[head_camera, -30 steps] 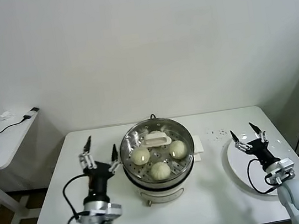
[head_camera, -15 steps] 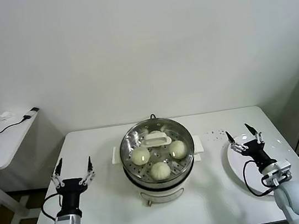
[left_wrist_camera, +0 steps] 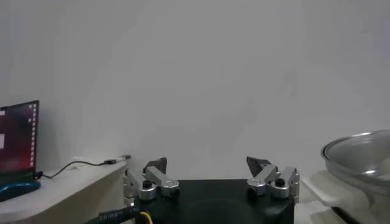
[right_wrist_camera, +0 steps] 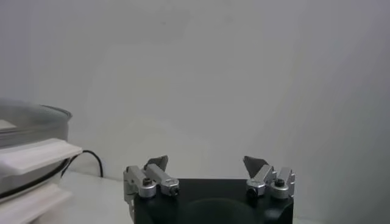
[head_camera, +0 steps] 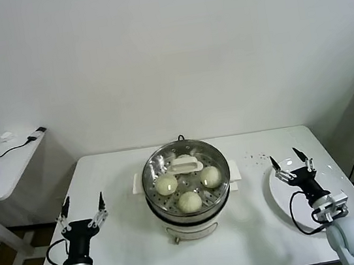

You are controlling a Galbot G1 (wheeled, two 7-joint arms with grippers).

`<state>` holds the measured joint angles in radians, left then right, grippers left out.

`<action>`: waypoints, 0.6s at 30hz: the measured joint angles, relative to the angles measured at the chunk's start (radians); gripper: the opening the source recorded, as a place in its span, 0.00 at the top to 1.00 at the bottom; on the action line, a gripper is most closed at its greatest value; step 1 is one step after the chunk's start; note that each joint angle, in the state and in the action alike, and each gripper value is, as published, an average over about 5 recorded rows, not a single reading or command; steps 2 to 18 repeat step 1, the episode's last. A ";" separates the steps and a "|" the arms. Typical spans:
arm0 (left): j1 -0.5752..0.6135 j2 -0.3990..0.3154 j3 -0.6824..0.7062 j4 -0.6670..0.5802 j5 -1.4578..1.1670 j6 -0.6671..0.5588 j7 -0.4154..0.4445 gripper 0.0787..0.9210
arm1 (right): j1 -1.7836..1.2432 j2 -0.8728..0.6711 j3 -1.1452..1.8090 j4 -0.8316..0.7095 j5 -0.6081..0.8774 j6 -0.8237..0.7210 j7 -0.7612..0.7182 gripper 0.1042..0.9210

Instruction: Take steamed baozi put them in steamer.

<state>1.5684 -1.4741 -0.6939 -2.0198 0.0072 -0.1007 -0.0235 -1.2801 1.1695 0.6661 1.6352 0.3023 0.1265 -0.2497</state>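
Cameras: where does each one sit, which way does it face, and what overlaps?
Head view: high, looking down at the white table; both arms show, left gripper, right gripper.
Left wrist view: level, facing the wall; own open fingers.
Right wrist view: level; own open fingers.
Shared: round shiny steel steamer with glass lid, seen in all three.

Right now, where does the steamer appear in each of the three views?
Head view: the steamer stands mid-table, lid on, three buns inside.
Left wrist view: only its lidded edge shows, beyond the open left gripper.
Right wrist view: its rim and white handle show.
Shared landmark: the white handle.
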 measured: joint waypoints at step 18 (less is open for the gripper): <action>0.001 -0.001 -0.001 0.000 -0.001 -0.001 0.001 0.12 | -0.001 0.000 0.001 0.000 0.000 0.000 0.000 0.12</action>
